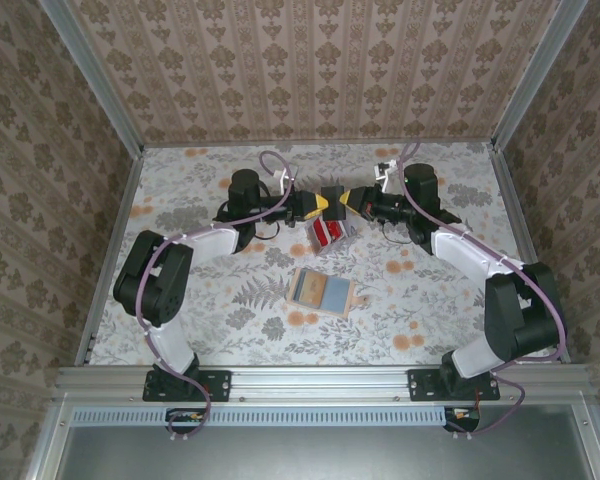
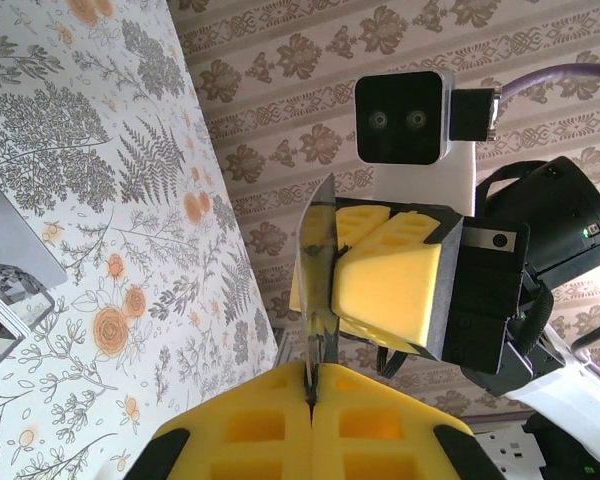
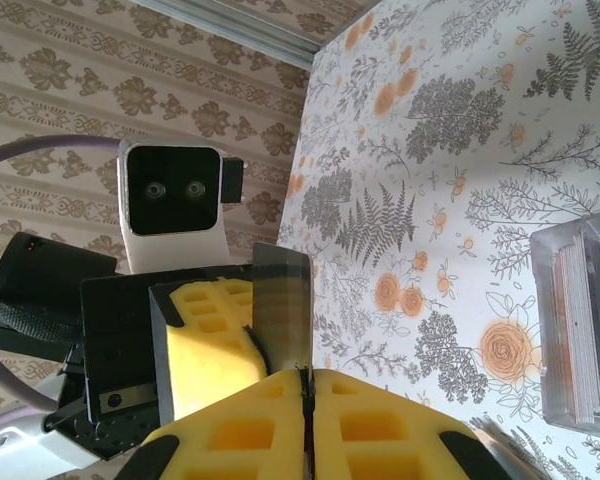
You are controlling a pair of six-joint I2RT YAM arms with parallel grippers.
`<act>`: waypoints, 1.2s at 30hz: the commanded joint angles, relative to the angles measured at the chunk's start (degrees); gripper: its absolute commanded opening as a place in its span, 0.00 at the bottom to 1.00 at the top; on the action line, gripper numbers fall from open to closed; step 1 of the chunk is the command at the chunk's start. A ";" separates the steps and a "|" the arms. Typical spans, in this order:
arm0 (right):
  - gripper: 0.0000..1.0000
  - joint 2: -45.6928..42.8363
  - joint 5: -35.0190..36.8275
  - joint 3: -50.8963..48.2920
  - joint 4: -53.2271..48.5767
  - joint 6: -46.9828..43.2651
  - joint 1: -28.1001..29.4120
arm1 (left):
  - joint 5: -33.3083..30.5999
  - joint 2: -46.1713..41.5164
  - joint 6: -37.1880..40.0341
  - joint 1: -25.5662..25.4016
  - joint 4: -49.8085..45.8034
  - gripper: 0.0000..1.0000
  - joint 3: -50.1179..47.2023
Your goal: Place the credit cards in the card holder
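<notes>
Aloft, card (image 3: 282, 300) lengthwise between left gripper (image 2: 310, 395) and right gripper (image 3: 308, 385), the left tight on one end, the right closing on the other.

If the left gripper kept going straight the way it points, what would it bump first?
Probably the right gripper: it faces the left gripper nose to nose, the left pinching one thin card, the right closing on it.
</notes>
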 commanded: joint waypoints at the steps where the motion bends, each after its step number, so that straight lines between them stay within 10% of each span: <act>1: 0.14 -0.18 -3.89 0.17 2.14 0.96 1.16 | 1.76 0.76 1.90 -0.32 1.92 0.00 2.20; 10: 0.00 -0.69 -3.48 -0.01 1.42 0.35 1.80 | 1.62 0.15 3.54 0.02 -0.22 0.00 1.47; 17: 0.00 -3.38 -1.53 -3.04 0.74 0.13 1.99 | -0.57 -1.89 8.58 1.81 -7.03 0.35 -0.32; 36: 0.00 -13.27 13.09 -19.93 2.24 0.28 9.96 | -5.74 -7.38 21.13 6.63 -20.65 0.40 -8.79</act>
